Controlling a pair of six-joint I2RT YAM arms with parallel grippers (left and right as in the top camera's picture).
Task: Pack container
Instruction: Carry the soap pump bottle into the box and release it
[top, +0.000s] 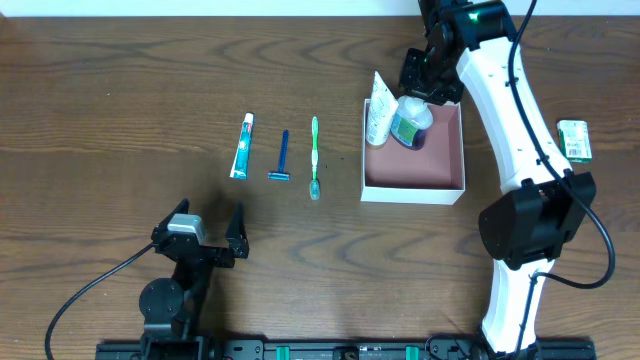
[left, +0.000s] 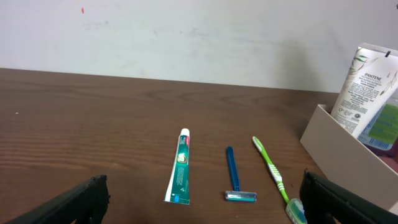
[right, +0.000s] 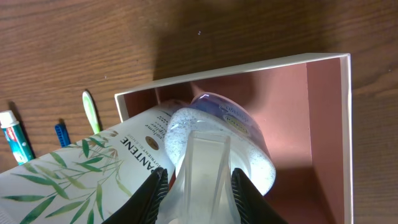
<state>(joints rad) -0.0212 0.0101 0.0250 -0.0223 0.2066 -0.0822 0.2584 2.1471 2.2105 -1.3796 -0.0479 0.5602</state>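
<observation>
The container (top: 440, 170), a square white box with a pink inside, sits right of centre; it also shows in the right wrist view (right: 323, 124) and the left wrist view (left: 339, 152). A white Pantene tube (top: 378, 112) leans in its far left corner (right: 87, 168) (left: 364, 81). My right gripper (top: 425, 85) is shut on the clear cap of a round bottle (right: 205, 174) with a green and white label, held over the box's far end (top: 410, 125). A toothpaste tube (top: 242, 146), a blue razor (top: 282, 157) and a green toothbrush (top: 314, 155) lie in a row on the table. My left gripper (top: 205, 235) is open and empty near the front.
A small green packet (top: 575, 140) lies on the table at the far right. The right arm's base (top: 439, 351) stands at the table's front edge, right of centre. A pale wall rises behind the table in the left wrist view.
</observation>
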